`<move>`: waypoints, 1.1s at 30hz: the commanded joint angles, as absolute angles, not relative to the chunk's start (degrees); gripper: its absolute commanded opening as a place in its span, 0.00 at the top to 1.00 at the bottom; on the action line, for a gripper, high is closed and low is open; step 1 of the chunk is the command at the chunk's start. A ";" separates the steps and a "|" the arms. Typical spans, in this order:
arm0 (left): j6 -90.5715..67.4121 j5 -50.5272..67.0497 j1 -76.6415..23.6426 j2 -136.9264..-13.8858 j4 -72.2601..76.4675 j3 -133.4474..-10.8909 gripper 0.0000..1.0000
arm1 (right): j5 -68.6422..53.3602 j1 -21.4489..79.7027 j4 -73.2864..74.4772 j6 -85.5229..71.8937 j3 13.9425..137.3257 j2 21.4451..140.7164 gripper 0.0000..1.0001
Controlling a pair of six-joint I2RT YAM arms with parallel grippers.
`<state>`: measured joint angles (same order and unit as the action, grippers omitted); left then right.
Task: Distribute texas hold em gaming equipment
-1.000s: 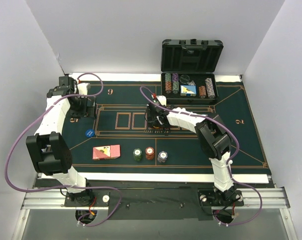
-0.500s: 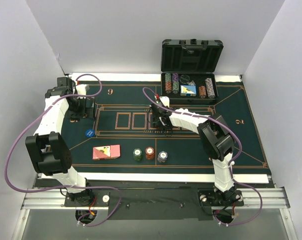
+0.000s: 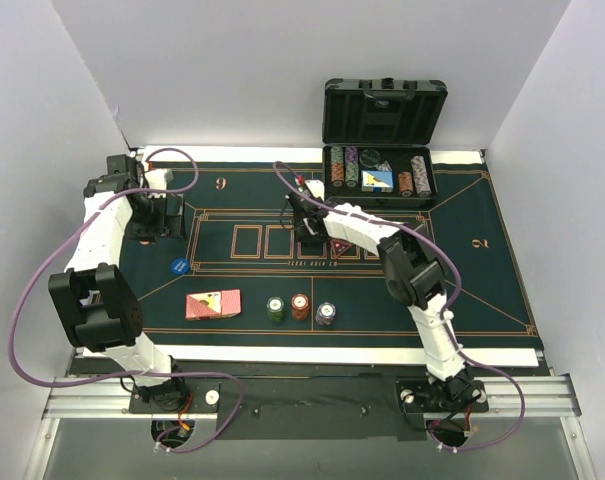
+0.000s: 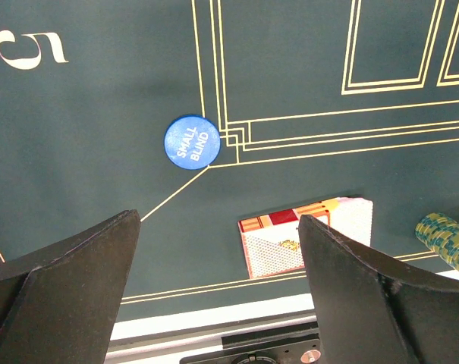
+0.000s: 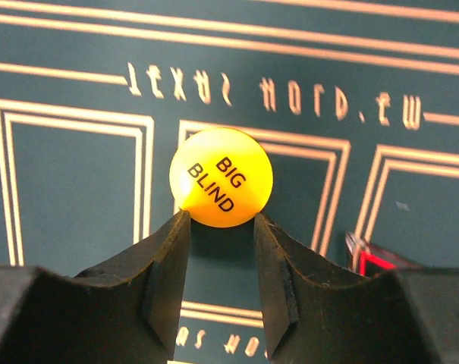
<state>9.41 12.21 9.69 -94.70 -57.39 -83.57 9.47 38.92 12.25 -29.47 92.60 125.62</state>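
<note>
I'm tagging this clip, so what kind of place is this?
Probably a lab test booth staged as a poker table: plain white walls, a green felt mat, an open case of chips.

White-shelled arms (image 3: 107, 225), black joints (image 3: 97, 305); looping purple cables (image 3: 12, 345).

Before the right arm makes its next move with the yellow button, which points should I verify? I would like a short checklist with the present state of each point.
1. Right tool on the yellow round "BIG BLIND" disc: both fingertips touch its lower edge; firm hold: cannot tell.
2. Disc lifted off the dark green felt mat: cannot tell.
3. Left tool open and empty: ok.
4. Blue round "SMALL BLIND" disc flat on the mat, not touched by the left tool: ok.
5. Pink-red-backed card deck and three poker chip stacks apart from both arms: ok.
</note>
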 commanded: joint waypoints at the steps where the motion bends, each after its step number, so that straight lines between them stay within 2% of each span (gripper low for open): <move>1: 10.28 13.80 10.55 -92.90 -58.01 -86.48 0.03 | 6.07 37.88 17.30 -28.57 101.67 133.23 0.65; 9: 10.63 14.50 11.60 -92.99 -58.27 -87.62 0.03 | -1.13 36.30 23.46 -28.13 121.08 143.16 0.64; 20: 10.63 15.47 13.18 -92.99 -58.18 -87.19 0.03 | -7.64 34.72 22.95 -34.80 136.14 151.69 0.67; 24: 11.07 15.73 14.15 -92.72 -58.62 -87.27 0.03 | -9.05 34.10 19.43 -36.21 134.83 150.91 0.66; 26: 11.16 16.00 14.76 -92.55 -59.06 -87.63 0.03 | -8.79 34.01 19.34 -35.08 132.82 149.07 0.59; 27: 11.16 16.26 14.94 -92.46 -59.15 -87.71 0.03 | -8.09 33.84 19.16 -34.55 131.41 146.63 0.52; 28: 11.25 16.52 15.03 -92.46 -59.50 -88.06 0.03 | -7.22 33.92 19.07 -33.41 127.92 144.86 0.50; 29: 11.25 16.61 15.29 -92.20 -59.85 -88.24 0.03 | -5.81 33.75 18.46 -32.70 125.97 141.54 0.43; 33: 11.34 17.66 15.73 -90.88 -60.38 -88.16 0.03 | -0.18 32.79 15.66 -30.59 110.42 128.72 0.38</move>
